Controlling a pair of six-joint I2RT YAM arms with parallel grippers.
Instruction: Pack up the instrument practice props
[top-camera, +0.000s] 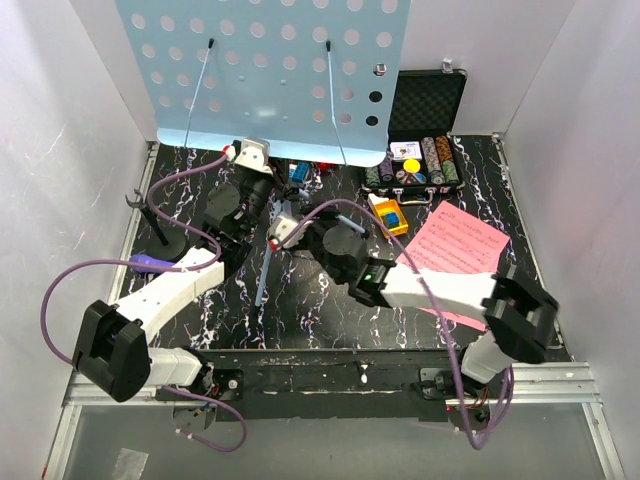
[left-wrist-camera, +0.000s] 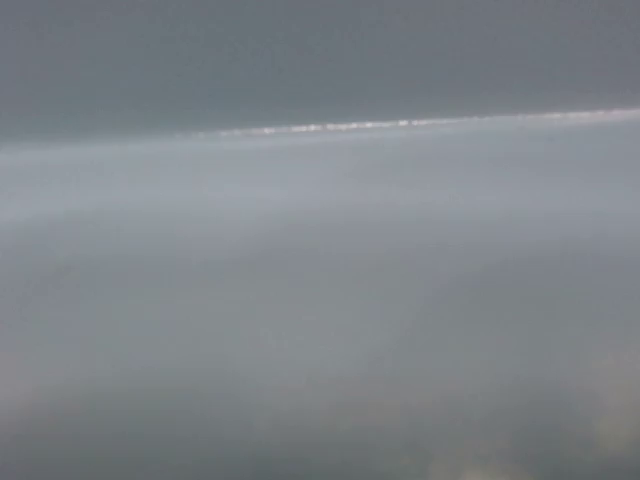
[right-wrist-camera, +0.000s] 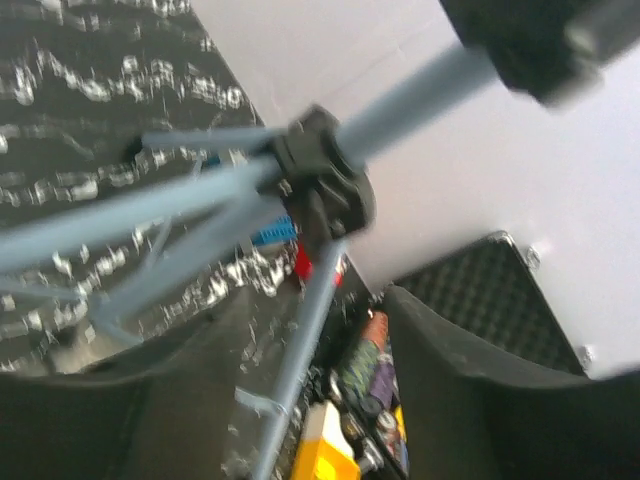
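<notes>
Now, right claw (right-wrist-camera: 300, 335) spread wide around music stand leg (right-wrist-camera: 298, 395); left claw (top-camera: 255, 185) at its 11 o'clock, state unclear; pink pages (top-camera: 455, 245) at 3 o'clock.

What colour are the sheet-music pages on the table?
Pink, with fine dark notation lines. The sheet-music pages show best in the top external view.

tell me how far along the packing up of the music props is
Nothing looks packed yet. In hand: the right gripper is open around a leg of the light-blue music stand, which stands with its tripod spread. Left: the stand itself, the pink sheet music, purple microphone and black mic stand, all out on the table.
</notes>
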